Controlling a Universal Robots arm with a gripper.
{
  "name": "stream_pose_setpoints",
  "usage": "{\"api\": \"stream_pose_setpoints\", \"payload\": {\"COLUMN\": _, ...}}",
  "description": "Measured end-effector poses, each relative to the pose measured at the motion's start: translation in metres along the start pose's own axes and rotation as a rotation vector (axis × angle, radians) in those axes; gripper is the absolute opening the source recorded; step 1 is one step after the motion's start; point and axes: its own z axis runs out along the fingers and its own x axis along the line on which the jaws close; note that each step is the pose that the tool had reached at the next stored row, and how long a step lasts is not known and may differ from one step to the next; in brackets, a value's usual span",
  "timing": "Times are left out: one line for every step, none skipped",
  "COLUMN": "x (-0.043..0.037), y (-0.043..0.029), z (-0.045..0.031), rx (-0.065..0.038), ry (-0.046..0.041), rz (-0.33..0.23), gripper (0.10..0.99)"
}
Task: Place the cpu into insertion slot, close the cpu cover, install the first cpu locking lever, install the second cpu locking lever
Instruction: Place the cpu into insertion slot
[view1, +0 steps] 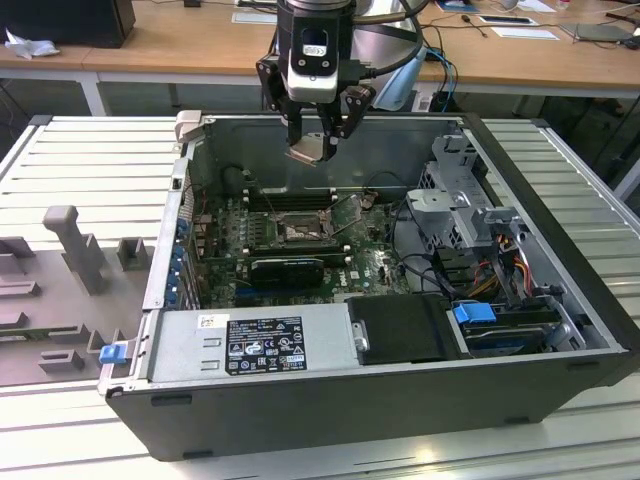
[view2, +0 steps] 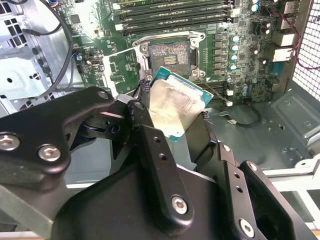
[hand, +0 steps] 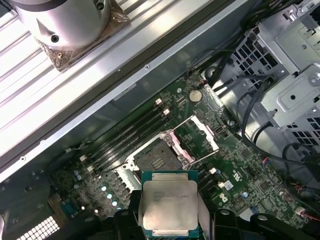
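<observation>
My gripper (view1: 316, 146) hangs over the open computer case, shut on the cpu (view1: 305, 152). The chip's pale metal face (hand: 169, 204) sits between the two black fingers (hand: 125, 222) and is held tilted in the second wrist view (view2: 174, 102). The insertion slot (view1: 298, 230) lies well below it on the green motherboard (view1: 375, 268). Its dark contact field is bare in both wrist views (hand: 157, 160) (view2: 170, 54). The cpu cover (hand: 206, 132) stands swung up beside the slot, a thin frame with a window. Thin wire levers (view1: 350, 203) stick up next to the socket.
Long black memory sticks (view1: 288, 198) run just behind the socket. A metal drive cage (view1: 462, 205) with black cables (view1: 410, 225) fills the exterior view's right side. The power supply (view1: 265, 345) lies along the case's near wall. Grey fixtures (view1: 72, 245) sit outside the case on the left.
</observation>
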Motion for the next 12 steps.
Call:
{"api": "stream_pose_setpoints", "payload": {"x": 0.0, "y": 0.0, "z": 0.0, "rx": 0.0, "ry": -0.0002, "rz": 0.002, "gripper": 0.529}}
{"api": "stream_pose_setpoints", "payload": {"x": 0.0, "y": 0.0, "z": 0.0, "rx": 0.0, "ry": -0.0006, "rz": 0.008, "gripper": 0.529}}
{"api": "stream_pose_setpoints", "payload": {"x": 0.0, "y": 0.0, "z": 0.0, "rx": 0.0, "ry": -0.001, "rz": 0.012, "gripper": 0.529}}
{"api": "stream_pose_setpoints", "payload": {"x": 0.0, "y": 0.0, "z": 0.0, "rx": 0.0, "ry": -0.0015, "rz": 0.017, "gripper": 0.529}}
{"api": "stream_pose_setpoints", "payload": {"x": 0.0, "y": 0.0, "z": 0.0, "rx": -0.001, "ry": -0.0021, "rz": 0.024, "gripper": 0.529}}
{"api": "stream_pose_setpoints", "payload": {"x": 0.0, "y": 0.0, "z": 0.0, "rx": -0.001, "ry": -0.0026, "rz": 0.029, "gripper": 0.529}}
{"api": "stream_pose_setpoints", "payload": {"x": 0.0, "y": 0.0, "z": 0.0, "rx": -0.001, "ry": -0.0029, "rz": 0.033, "gripper": 0.529}}
{"api": "stream_pose_setpoints", "payload": {"x": 0.0, "y": 0.0, "z": 0.0, "rx": -0.001, "ry": -0.0033, "rz": 0.038, "gripper": 0.529}}
{"api": "stream_pose_setpoints", "payload": {"x": 0.0, "y": 0.0, "z": 0.0, "rx": -0.001, "ry": -0.0037, "rz": 0.042, "gripper": 0.529}}
{"api": "stream_pose_setpoints", "payload": {"x": 0.0, "y": 0.0, "z": 0.0, "rx": -0.001, "ry": -0.0041, "rz": 0.047, "gripper": 0.529}}
{"api": "stream_pose_setpoints", "payload": {"x": 0.0, "y": 0.0, "z": 0.0, "rx": -0.001, "ry": -0.0045, "rz": 0.051, "gripper": 0.529}}
{"api": "stream_pose_setpoints", "payload": {"x": 0.0, "y": 0.0, "z": 0.0, "rx": -0.001, "ry": -0.0051, "rz": 0.058, "gripper": 0.529}}
